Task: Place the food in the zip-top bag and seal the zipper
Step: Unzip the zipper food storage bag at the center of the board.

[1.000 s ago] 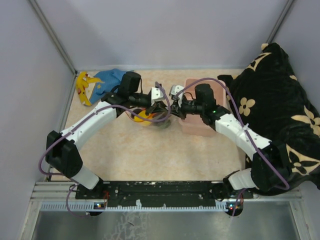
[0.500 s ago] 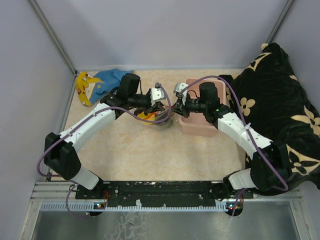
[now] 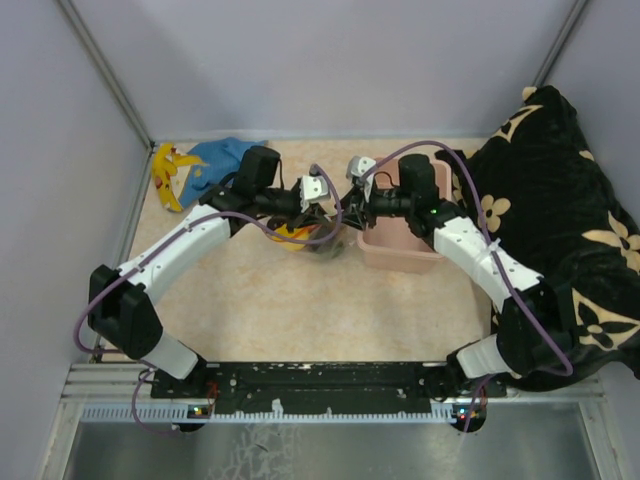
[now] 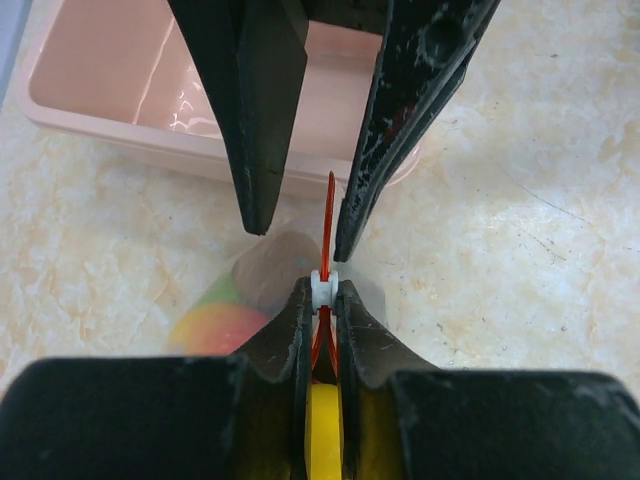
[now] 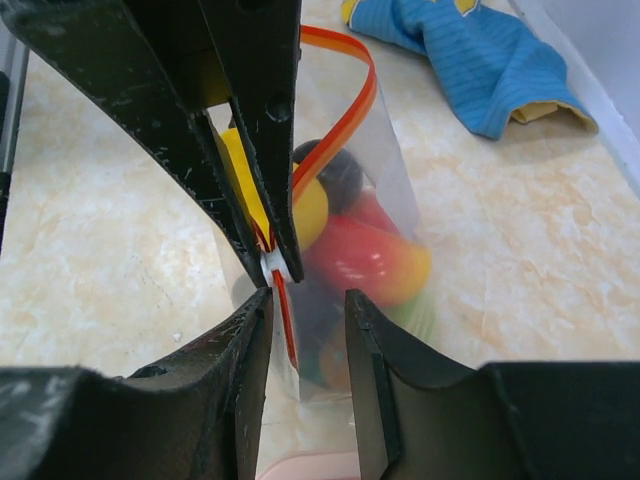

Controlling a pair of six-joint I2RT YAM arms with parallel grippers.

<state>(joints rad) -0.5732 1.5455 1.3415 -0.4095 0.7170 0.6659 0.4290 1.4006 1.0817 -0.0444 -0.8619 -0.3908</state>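
Food (image 5: 370,260) sat in the bag (image 5: 400,190) just left of the tub (image 3: 400,255). The left gripper (image 4: 320,290) clamped the zipper (image 5: 345,95) at its white slider (image 5: 272,268). The right gripper (image 5: 308,300) stood parted, released, around the strip. A cloth (image 5: 470,60) lay far left of the tub.

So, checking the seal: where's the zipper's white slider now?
Left wrist view, centre: white slider pinched in the left gripper, on the zipper, just before the pink tub.

Right claw (image 5: 307,297) now farther back, its jaws newly apart around the zipper (image 4: 327,215).
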